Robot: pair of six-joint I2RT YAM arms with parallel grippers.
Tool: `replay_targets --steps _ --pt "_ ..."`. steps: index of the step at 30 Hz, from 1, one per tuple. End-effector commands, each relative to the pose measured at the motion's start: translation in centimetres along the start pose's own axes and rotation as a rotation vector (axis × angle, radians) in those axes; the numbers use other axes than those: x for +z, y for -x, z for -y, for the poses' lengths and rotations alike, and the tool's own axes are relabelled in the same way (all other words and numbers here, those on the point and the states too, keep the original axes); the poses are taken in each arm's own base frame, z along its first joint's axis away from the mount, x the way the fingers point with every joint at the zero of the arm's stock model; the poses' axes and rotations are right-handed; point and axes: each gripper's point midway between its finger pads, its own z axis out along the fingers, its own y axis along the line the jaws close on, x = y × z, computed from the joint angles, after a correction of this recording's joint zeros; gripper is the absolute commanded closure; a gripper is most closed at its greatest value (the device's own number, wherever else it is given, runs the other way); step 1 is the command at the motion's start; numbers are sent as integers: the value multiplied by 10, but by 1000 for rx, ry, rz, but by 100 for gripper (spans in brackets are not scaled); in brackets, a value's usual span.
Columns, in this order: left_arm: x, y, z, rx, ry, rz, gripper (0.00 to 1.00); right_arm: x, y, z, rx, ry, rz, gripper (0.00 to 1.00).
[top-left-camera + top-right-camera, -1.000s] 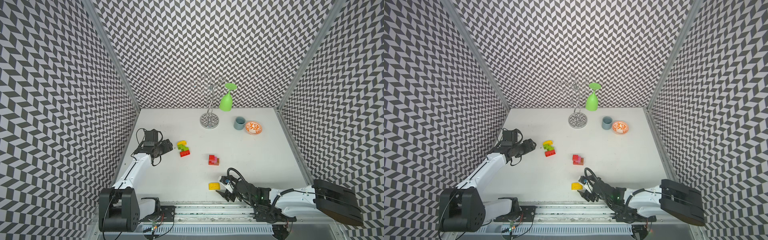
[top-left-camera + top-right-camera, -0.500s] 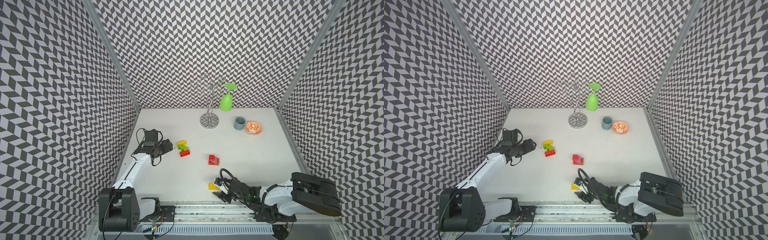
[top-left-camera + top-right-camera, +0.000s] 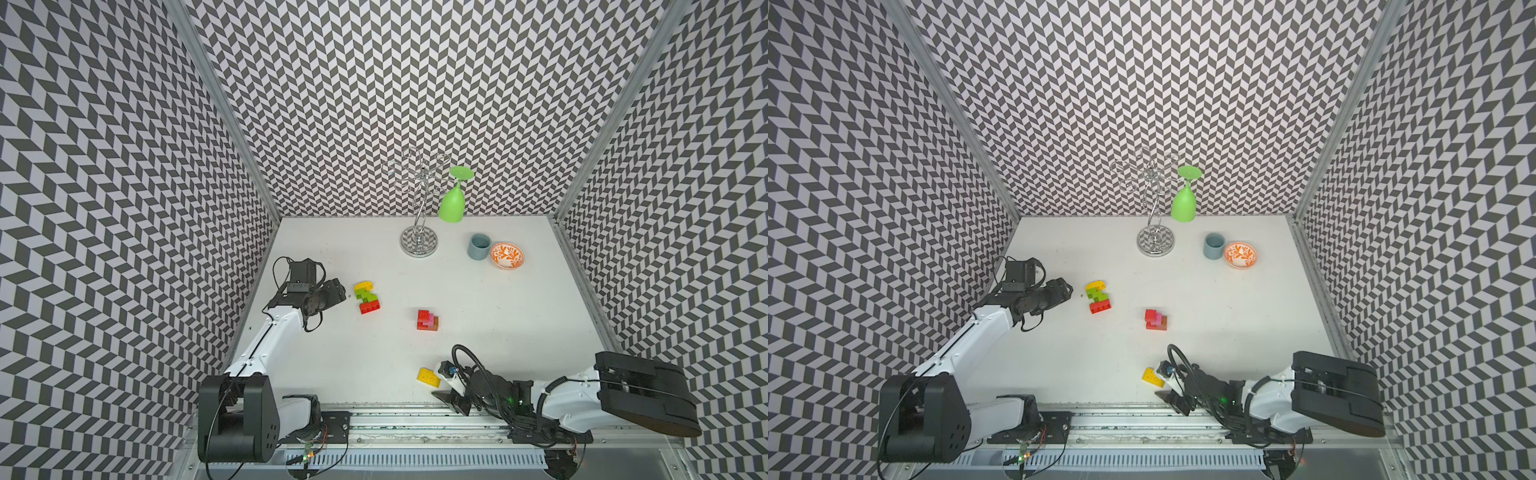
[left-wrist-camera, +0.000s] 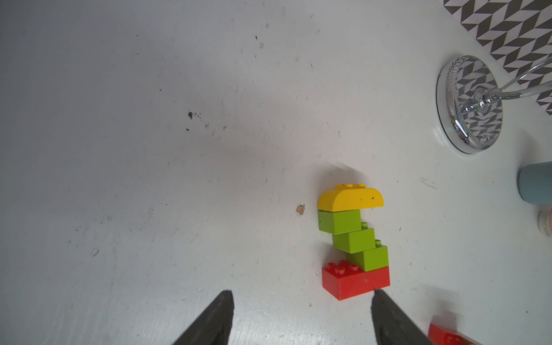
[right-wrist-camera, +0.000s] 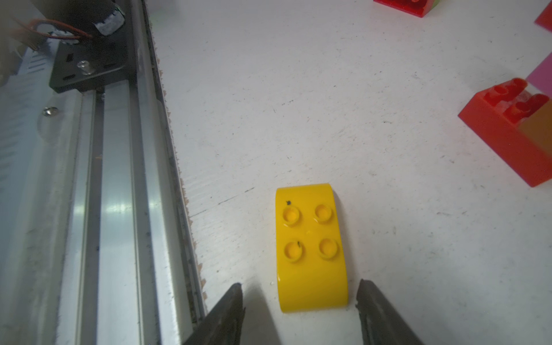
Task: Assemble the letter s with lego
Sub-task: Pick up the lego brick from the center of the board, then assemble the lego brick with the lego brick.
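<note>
Right claw part open, gripping nothing, its tips either side of the near end of a loose yellow brick, which lies studs-up beside the front rail. Left claw likewise part open and empty, one tip just by the red base of the yellow-green-red stack. A red-pink-brown cluster sits apart from both

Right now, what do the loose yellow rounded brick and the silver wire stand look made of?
Loose yellow rounded brick: glossy moulded plastic, judging by the sheen on its curve and crisp studs. Silver wire stand: probably chromed metal; its round base mirrors the chevron wall.
</note>
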Motion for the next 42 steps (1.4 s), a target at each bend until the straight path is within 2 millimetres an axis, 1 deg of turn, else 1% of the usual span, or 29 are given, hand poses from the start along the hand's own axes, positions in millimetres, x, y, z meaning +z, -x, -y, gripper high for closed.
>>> replay_targets --steps 1,6,13,16,18,21,23,24,26,27,29,31,33,34,35,36,37,40,42 --pt "1 1 3 7 -13 5 26 1 6 4 12 -26 36 41" --pt "1 1 3 7 -12 5 26 5 1 2 -4 -22 14 48" --pt "1 1 2 6 -8 6 26 3 -3 1 -6 -7 7 58" --pt "0 1 2 6 -10 7 26 2 -2 0 -8 -2 10 63" --pt "1 1 2 7 -8 5 26 3 -1 -1 -14 3 9 69" --pt "1 1 2 6 -12 5 26 3 8 -7 -29 27 15 82" --pt "1 1 4 9 -22 2 26 2 27 -22 -60 93 28 88" --pt "1 0 6 13 -34 -1 26 0 39 -26 -77 110 36 89" --pt "2 -3 18 22 -107 -14 25 -9 77 -32 -124 117 73 91" --pt "1 -4 27 25 -157 -21 25 -16 91 -31 -146 105 90 92" --pt "-1 -10 51 23 -306 -46 24 -34 126 -19 -180 32 151 92" --pt "-10 -19 85 14 -514 -89 22 -57 160 -12 -258 3 235 93" --pt "-21 -29 115 7 -692 -133 20 -77 188 -1 -345 -39 290 93" --pt "-27 -36 130 5 -766 -156 19 -85 198 6 -388 -55 306 94" --pt "-31 -41 142 10 -815 -173 18 -90 203 15 -416 -71 310 94" --pt "-36 -47 155 26 -866 -188 16 -95 207 28 -442 -96 305 94" --pt "-40 -55 167 37 -906 -210 14 -97 207 40 -466 -103 287 94" --pt "-48 -71 190 51 -997 -255 10 -100 202 75 -504 -101 229 96" --pt "-47 -82 197 46 -1028 -289 9 -99 195 90 -515 -69 208 96"
